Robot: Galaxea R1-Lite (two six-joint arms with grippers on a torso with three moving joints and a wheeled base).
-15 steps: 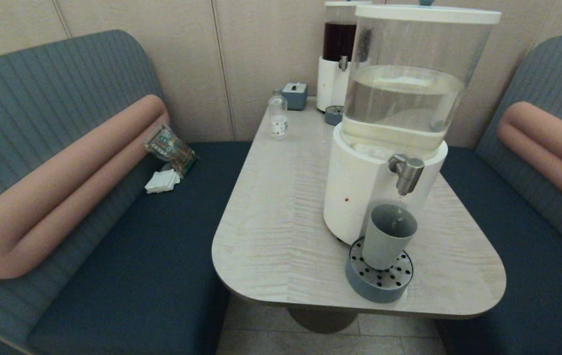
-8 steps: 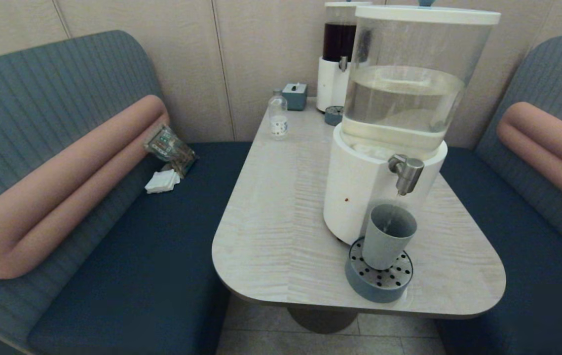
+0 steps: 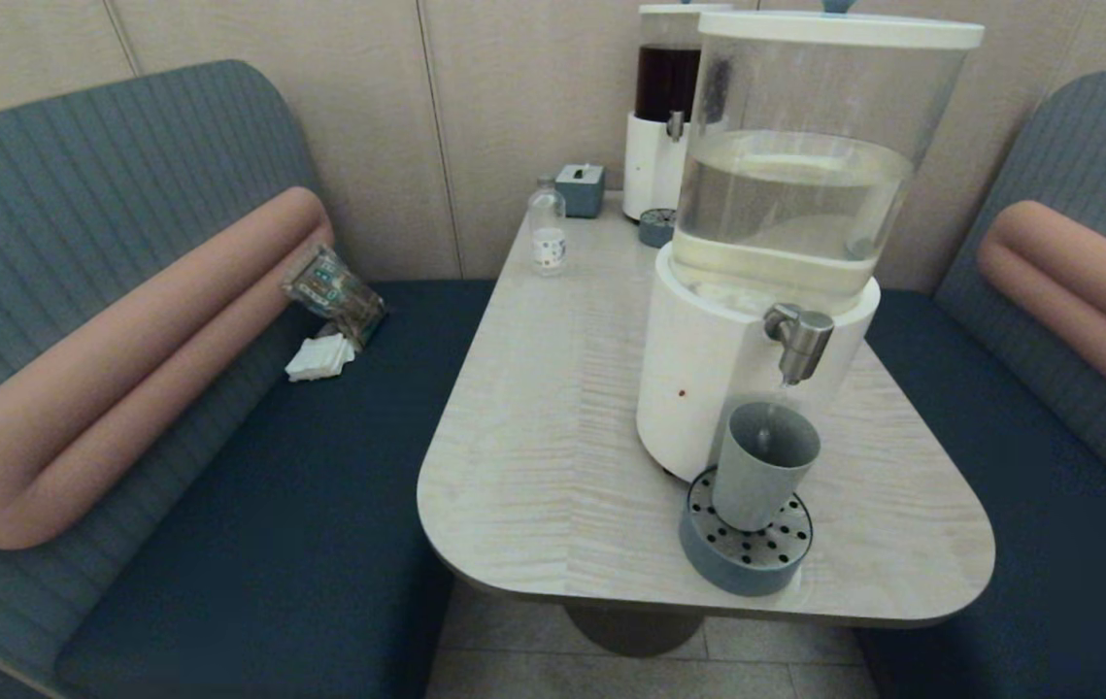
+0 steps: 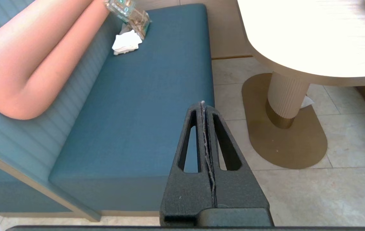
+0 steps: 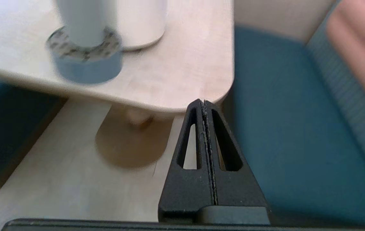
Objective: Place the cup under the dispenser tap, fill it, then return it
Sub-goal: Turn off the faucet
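Grey-blue cup upright on drip tray under dispenser tap; both grippers' jaws together, off table.

cup upright on perforated drip tray near table front edge, dispenser tap directly above, white dispenser base just behind, open tabletop left, narrower strip right

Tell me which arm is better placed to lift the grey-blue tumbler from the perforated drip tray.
Probably the right. The right gripper, shut, hangs just beyond the table edge near the grey-blue tapered cup under the steel tap. The left gripper, shut, sits off by the bench.
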